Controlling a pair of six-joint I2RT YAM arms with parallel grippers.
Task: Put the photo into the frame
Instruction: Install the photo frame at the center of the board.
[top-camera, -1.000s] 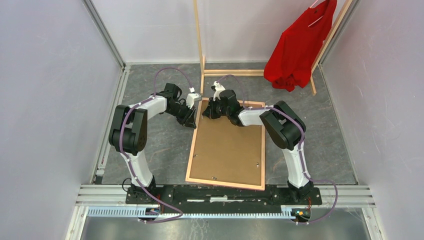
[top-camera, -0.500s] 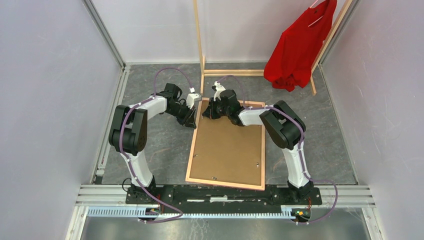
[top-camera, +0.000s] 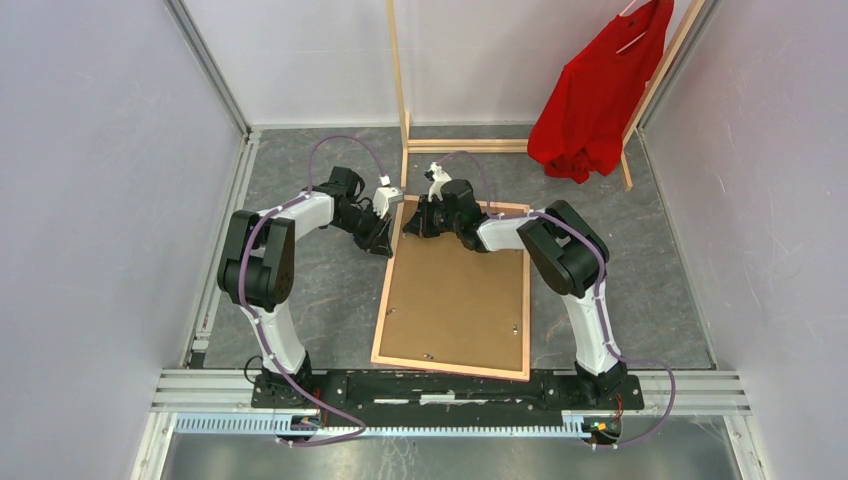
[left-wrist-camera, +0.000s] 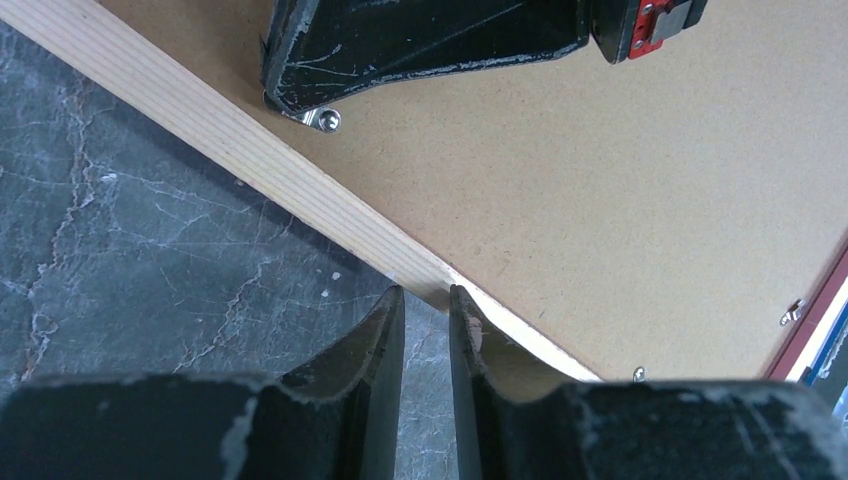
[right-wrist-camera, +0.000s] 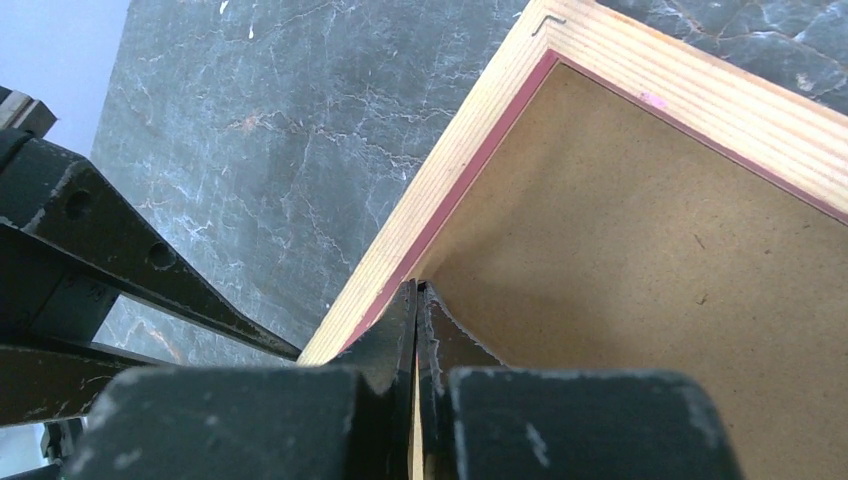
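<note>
The frame lies face down in the middle of the table with its brown board backing up. My left gripper is at the frame's left wood edge near the far left corner. Its fingertips touch the edge with a narrow gap between them and nothing in it. My right gripper is shut. Its tips rest on the backing in the far left inner corner, against the pink rebate. The photo is hidden.
A bare-wood clothes rack stands at the back, with its base bar on the table just beyond the frame. A red shirt hangs at the back right. Pale walls close in on both sides.
</note>
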